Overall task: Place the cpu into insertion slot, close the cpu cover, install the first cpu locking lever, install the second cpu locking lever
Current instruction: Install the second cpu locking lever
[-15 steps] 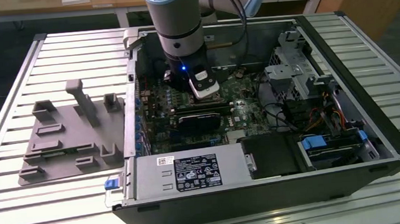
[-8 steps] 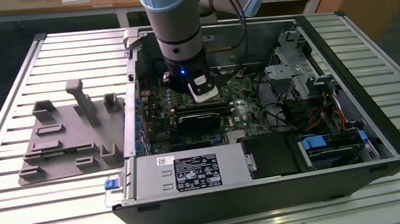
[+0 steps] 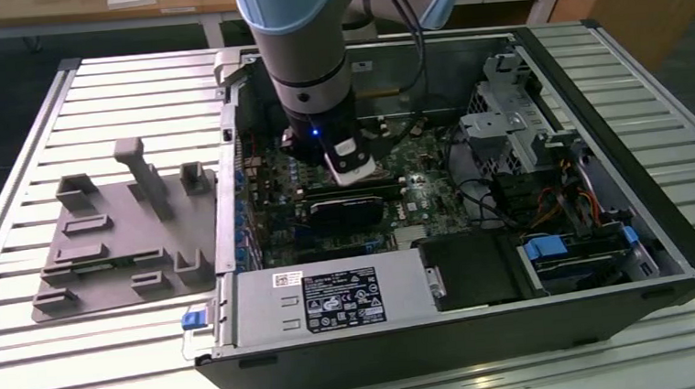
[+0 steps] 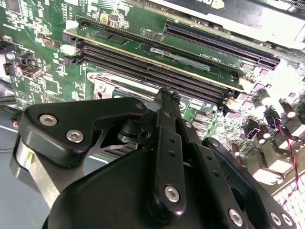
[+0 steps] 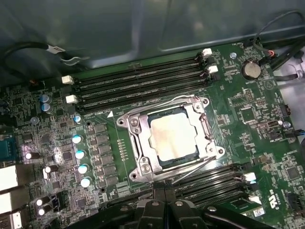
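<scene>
The cpu (image 5: 172, 138), a dull silver square, lies flat in the insertion slot (image 5: 151, 125), whose dark rim shows around it. The silver cpu cover (image 5: 139, 153) is folded down over the chip's edges. One thin wire lever (image 5: 178, 100) runs along the cover's far edge. A second wire lever (image 5: 198, 168) sticks up at an angle from the edge nearest my fingers. My gripper (image 5: 164, 193) hovers just off that near edge, shut with nothing between its black fingers (image 4: 167, 143). In the exterior view the gripper (image 3: 349, 171) reaches down into the open computer case over the motherboard.
Long black memory slots (image 5: 138, 83) flank the socket on two sides. Blue-topped capacitors (image 5: 80, 153) and a coin battery (image 5: 251, 70) stand nearby. The case holds a power supply (image 3: 330, 297), drive bays (image 3: 572, 252) and cables. A grey fixture (image 3: 118, 238) lies on the slatted table (image 3: 77, 360).
</scene>
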Motion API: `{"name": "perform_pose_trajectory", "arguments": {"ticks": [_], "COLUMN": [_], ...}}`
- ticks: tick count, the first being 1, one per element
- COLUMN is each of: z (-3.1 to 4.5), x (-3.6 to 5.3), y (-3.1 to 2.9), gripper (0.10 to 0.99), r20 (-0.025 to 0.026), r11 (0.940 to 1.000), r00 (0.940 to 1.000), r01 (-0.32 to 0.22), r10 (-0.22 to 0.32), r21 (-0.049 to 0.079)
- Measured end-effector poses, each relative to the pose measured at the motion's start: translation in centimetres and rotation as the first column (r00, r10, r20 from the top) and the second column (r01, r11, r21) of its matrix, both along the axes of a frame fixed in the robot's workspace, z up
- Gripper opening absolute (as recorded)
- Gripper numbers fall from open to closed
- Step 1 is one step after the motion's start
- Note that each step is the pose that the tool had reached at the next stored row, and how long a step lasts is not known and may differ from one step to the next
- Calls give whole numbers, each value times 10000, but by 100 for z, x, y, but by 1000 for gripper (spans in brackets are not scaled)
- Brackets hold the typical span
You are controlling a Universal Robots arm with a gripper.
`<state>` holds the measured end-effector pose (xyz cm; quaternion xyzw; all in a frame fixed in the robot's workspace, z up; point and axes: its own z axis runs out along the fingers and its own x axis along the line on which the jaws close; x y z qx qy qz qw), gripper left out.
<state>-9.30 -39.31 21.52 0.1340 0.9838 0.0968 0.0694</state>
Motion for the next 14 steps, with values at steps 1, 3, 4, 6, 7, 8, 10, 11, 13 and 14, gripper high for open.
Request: {"name": "perform_pose_trajectory", "arguments": {"ticks": [1,3,4,6,7,8,10,11,13,14], "z": [-7,-21,-30,-47,-53,-58,-67,-70,-77,-80], "x": [-4,-17,-22,-32,-37,-42,-54,-60,-69,-73], "y": [-1,-2,-1,-1,-2,-3,-6,-8,-11,-12], "gripper": [102,102,102,102,102,102,102,102,102,102], "r20": [1,0,1,1,1,1,0,0,0,0], "r11": [10000,9999,9999,9998,9998,9998,9997,9997,9997,9996], "r00": [10000,10000,10000,10000,10000,10000,10000,10000,10000,10000], "r01": [-1,1,1,1,1,1,2,1,1,0], "r10": [1,-1,-1,-1,-1,-1,-2,-1,-1,0], "r21": [38,127,160,205,213,217,230,237,261,273]}}
